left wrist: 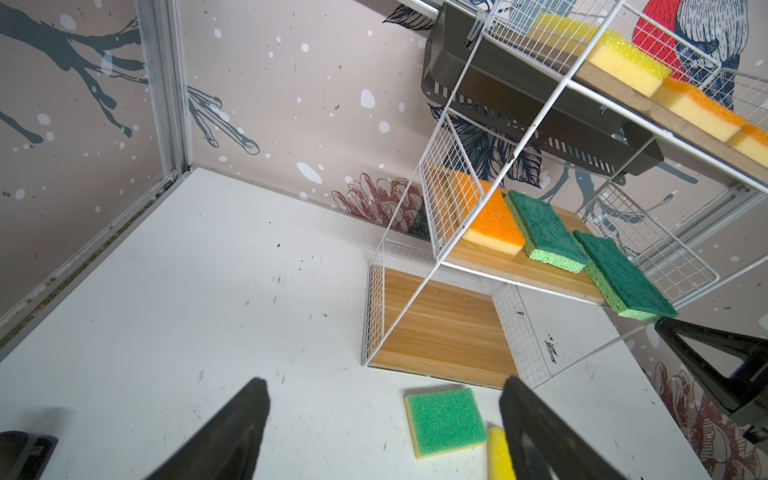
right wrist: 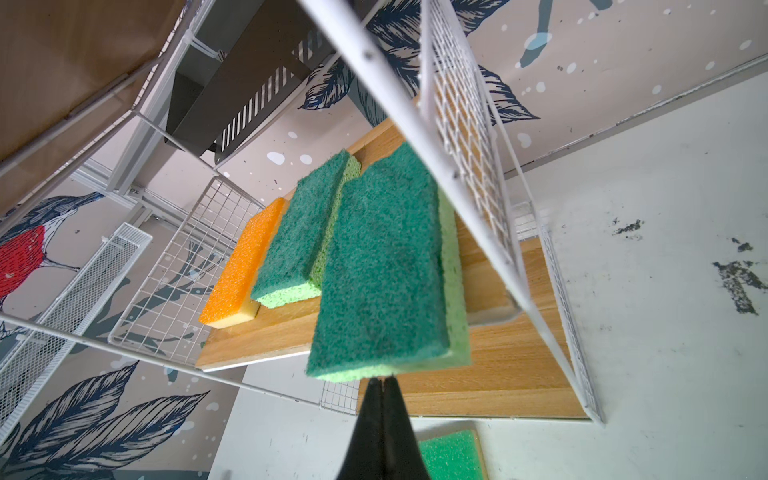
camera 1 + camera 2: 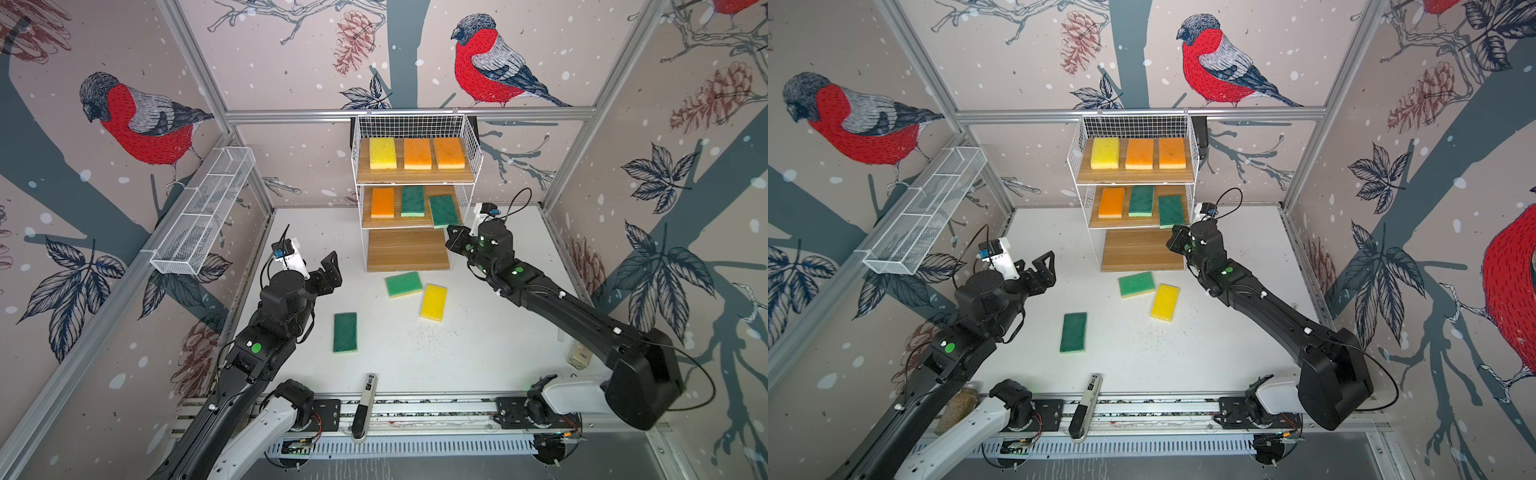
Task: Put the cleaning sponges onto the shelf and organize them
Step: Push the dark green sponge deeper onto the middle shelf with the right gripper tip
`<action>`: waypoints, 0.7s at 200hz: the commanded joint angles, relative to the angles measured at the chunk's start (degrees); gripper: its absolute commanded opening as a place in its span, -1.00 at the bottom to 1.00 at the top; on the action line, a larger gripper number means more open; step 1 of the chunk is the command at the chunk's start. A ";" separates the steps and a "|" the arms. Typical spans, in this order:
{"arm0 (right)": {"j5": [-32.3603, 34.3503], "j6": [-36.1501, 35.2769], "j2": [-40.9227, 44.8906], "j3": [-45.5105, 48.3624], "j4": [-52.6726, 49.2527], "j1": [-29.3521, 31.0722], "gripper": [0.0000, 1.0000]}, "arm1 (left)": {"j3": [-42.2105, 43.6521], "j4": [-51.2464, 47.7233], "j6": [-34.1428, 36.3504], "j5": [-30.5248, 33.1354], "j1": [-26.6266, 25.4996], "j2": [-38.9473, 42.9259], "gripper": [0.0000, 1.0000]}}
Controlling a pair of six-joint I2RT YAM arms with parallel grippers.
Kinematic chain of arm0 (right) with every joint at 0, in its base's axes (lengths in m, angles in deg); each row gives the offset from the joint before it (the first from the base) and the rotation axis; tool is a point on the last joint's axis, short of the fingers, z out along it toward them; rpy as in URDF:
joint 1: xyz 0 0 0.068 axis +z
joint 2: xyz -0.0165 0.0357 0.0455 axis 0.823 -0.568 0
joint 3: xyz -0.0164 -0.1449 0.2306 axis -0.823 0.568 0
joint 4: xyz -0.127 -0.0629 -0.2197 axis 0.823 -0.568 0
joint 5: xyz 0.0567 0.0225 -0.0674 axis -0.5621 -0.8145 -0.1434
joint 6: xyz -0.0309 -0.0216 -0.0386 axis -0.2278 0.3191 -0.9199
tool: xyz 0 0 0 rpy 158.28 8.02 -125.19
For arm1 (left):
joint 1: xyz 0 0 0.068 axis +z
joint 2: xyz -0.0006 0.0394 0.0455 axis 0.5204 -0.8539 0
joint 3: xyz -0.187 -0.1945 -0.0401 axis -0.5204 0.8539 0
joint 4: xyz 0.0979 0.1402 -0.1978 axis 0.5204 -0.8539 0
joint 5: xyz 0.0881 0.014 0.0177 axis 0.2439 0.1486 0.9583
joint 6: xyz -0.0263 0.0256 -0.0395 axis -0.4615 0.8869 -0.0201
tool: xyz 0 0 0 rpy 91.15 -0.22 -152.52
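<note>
My right claw (image 2: 383, 381) is shut, tips at the dark green sponge (image 2: 382, 266) overhanging the middle board (image 3: 395, 222) of the shelf (image 3: 407, 249). My left claw (image 3: 331, 272) stands wide beside the shelf; three sponges (image 3: 403, 284) (image 3: 433, 302) (image 3: 345, 332) lie before the shelf.

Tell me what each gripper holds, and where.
Nothing. The left gripper is open, empty; right gripper is shut, fingers at the edge of the dark green sponge.

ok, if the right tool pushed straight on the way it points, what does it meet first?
The near end of the dark green sponge overhanging the shelf's middle board. The right tool, shut, points at that edge; whether they touch is unclear.
</note>
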 commanded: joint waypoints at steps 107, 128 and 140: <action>1.94 0.31 -3.16 -2.60 3.96 0.24 -0.95 | -0.34 2.20 0.27 0.50 0.10 0.65 0.74; 2.02 0.40 -3.65 -2.76 4.22 0.37 -0.95 | -0.29 2.26 0.26 0.47 0.09 0.81 0.74; 1.98 0.57 -3.94 -2.84 4.36 0.50 -0.95 | -0.22 2.16 0.24 0.47 0.14 0.84 0.74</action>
